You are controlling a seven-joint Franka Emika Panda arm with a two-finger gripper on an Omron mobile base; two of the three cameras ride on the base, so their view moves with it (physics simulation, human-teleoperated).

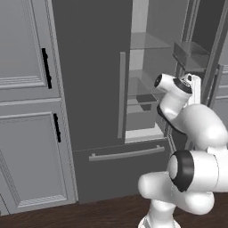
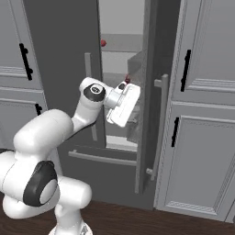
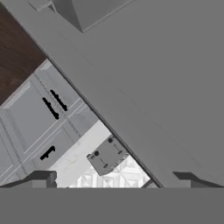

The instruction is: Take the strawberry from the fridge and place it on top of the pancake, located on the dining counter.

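**Jaws at the open fridge, grip state unclear**

The jaws (image 2: 134, 106) sit at the gap of the open fridge (image 1: 93, 89), but their front end is hidden behind the white hand in both base views. In the hand view only two dark finger tips (image 3: 41, 178) rise at the bottom corners, standing well apart with nothing seen between them; how wide they truly stand I cannot tell for sure.

The fridge's right door (image 2: 149, 92) swings out toward the robot, its edge running close beside the hand on the right, with a long light-grey handle (image 2: 160, 124) on its face. The left door (image 1: 89, 71) is closed, its vertical handle (image 1: 121, 95) bordering the opening. The room for moving is the narrow slot between these two doors. Below, the bottom drawer (image 1: 124, 169) with its horizontal bar is closed.

Inside, pale grey shelves (image 1: 142, 100) step down the compartment. The strawberry (image 2: 103, 43) lies on an upper shelf, above and to the left of the hand, well apart from it. A second small red spot (image 2: 127, 79) shows just above the hand; what it is I cannot tell.

Light-grey panelled cabinets (image 2: 202, 114) with black handles flank the fridge, and the floor (image 1: 89, 213) is dark wood.

The arm (image 2: 55, 133) rises from the base, bends at a raised elbow and reaches forward, the wrist turned so the hand points right, at the inner side of the open right door.
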